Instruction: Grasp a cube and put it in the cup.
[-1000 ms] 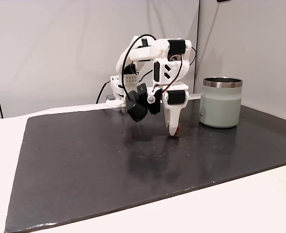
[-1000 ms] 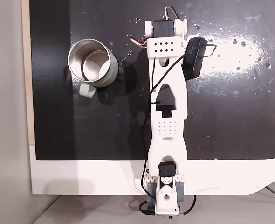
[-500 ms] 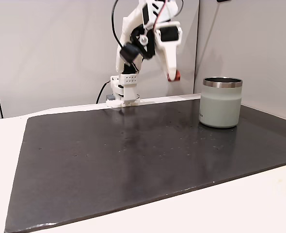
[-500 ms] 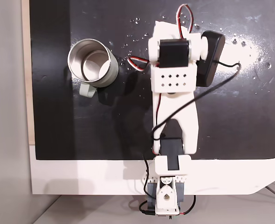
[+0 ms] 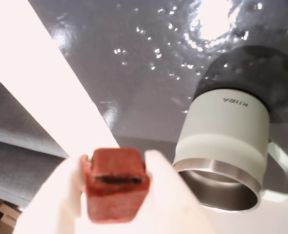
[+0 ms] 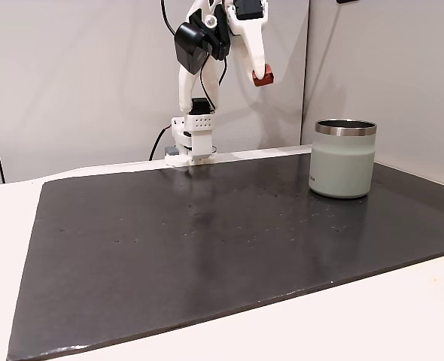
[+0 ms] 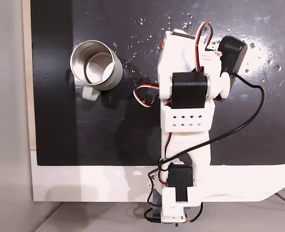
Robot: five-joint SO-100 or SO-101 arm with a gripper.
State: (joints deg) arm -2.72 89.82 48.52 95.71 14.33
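Observation:
The small red-orange cube point(image 5: 115, 187) is pinched between my gripper's point(image 5: 114, 163) two white fingers in the wrist view. In a fixed view the gripper point(image 6: 262, 74) holds the cube point(image 6: 265, 77) high in the air, well above the mat and up-left of the cup point(image 6: 344, 159). The cup point(image 5: 226, 141) is a squat pale grey-green tumbler with a steel rim; a small handle point(image 5: 282, 165) shows on it. It stands upright on the black mat, apart from the gripper. From above, the cup point(image 7: 96, 65) lies left of the arm, whose body covers the gripper.
A black mat point(image 6: 169, 241) covers most of the white table point(image 6: 402, 316). The arm's base point(image 6: 192, 143) stands at the mat's far edge against a grey wall. The mat's edge point(image 7: 34, 96) runs close beside the cup. A black camera point(image 7: 231, 53) rides on the arm.
The gripper rose from the mat's surface, carrying the cube up high. The arm folded back towards its base. The cup stayed put.

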